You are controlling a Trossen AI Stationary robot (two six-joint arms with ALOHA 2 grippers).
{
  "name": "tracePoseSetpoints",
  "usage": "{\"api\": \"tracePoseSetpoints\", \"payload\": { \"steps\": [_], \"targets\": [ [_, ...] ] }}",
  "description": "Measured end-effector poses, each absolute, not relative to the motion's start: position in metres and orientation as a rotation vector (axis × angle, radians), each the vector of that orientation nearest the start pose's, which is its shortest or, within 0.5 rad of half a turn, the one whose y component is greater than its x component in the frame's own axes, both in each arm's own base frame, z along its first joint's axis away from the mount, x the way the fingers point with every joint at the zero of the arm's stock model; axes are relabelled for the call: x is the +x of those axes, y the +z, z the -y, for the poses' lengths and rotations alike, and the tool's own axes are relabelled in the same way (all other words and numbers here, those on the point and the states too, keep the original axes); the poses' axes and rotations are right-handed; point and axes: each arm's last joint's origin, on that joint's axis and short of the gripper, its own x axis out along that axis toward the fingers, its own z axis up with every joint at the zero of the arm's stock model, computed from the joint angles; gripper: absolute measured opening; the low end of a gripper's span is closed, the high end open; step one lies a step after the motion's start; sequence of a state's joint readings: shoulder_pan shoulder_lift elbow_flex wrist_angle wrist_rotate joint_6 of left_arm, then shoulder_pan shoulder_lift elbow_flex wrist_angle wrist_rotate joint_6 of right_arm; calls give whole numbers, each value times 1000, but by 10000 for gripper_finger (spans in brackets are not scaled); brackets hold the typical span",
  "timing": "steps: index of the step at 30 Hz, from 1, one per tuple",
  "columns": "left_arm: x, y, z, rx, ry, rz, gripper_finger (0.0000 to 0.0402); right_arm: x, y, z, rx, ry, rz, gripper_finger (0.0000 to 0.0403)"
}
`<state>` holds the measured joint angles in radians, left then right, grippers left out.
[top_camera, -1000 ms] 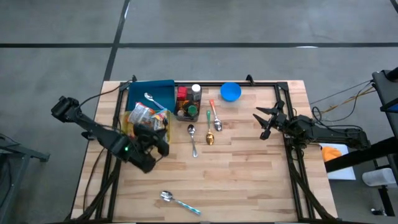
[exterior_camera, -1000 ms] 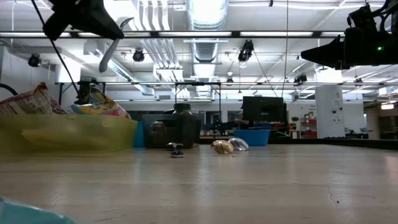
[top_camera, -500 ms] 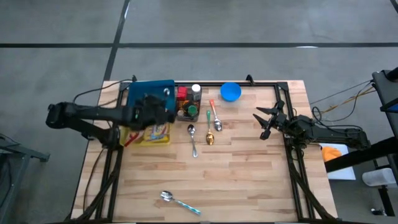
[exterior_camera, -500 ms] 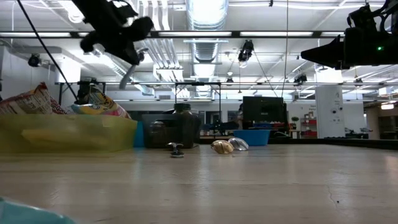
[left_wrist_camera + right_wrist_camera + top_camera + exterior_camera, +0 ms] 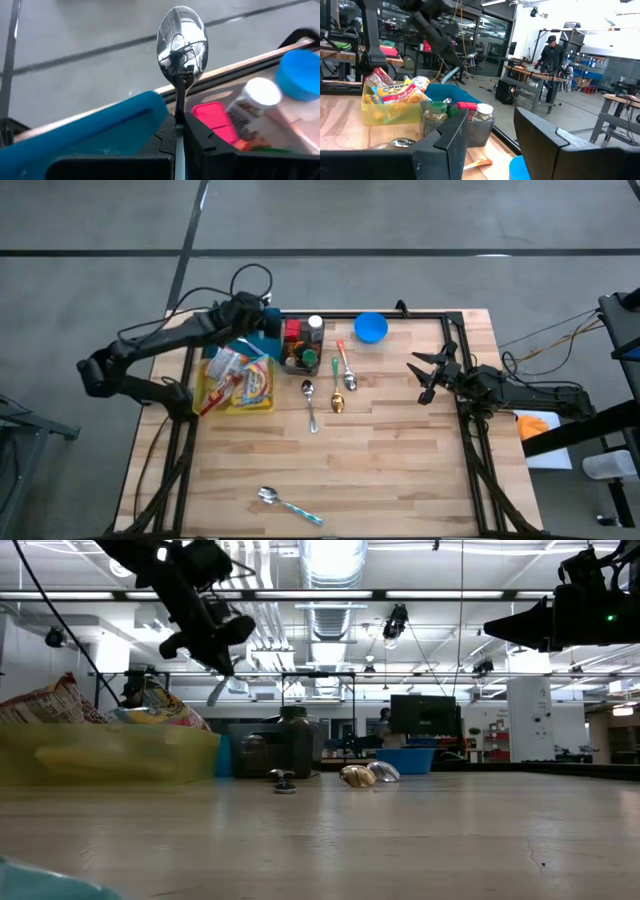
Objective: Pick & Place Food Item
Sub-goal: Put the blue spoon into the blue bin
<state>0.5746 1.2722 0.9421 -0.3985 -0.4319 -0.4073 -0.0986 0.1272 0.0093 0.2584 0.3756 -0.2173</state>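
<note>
Snack packets [image 5: 240, 375] lie in a yellow bin [image 5: 262, 402] at the table's left, seen in the low view as the yellow bin [image 5: 110, 755]. My left gripper [image 5: 262, 317] hangs over the blue bin [image 5: 272, 335] at the far left, shut on a silver spoon [image 5: 181, 42]. The low view shows the spoon [image 5: 215, 690] slanting down below the left gripper [image 5: 222, 648]. My right gripper [image 5: 428, 377] waits open at the right edge, touching nothing. My left gripper pinches the spoon's handle [image 5: 178, 116] between its two fingers, a little behind the bowl. The fingers lie along the handle and slant down toward the table's far edge. The bowl sticks out past the fingertips, and the spoon is lifted clear above the blue bin.
A caddy of jars and bottles [image 5: 302, 345] stands right of the blue bin, with a blue bowl [image 5: 371, 328] farther right. Three spoons [image 5: 338, 390] lie mid-table and a blue-handled spoon [image 5: 290, 502] lies near the front edge. A person [image 5: 551, 55] stands in the room.
My left gripper has swung from the near side of the yellow bin toward the table's far edge, passing over the bin to above the blue bin, and has turned on the way. It has stayed shut on the spoon, which has kept clear of the table.
</note>
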Motion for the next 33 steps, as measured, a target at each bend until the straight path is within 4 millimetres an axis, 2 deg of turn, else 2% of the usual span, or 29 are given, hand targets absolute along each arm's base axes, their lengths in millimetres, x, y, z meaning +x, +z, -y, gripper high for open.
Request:
{"api": "tracePoseSetpoints", "payload": {
  "steps": [5,20,30,33],
  "targets": [
    [217,252,-170,-435,1132,-627,6,101,181,21,-193,-486,89,157],
    [227,194,-200,-422,1129,-889,6,101,181,21,-193,-487,89,157],
    [228,171,-207,-484,1094,-967,7,101,181,21,-193,-486,88,157],
    [228,171,-208,-486,1088,-967,27,101,181,21,-193,-487,88,157]
  ]
}}
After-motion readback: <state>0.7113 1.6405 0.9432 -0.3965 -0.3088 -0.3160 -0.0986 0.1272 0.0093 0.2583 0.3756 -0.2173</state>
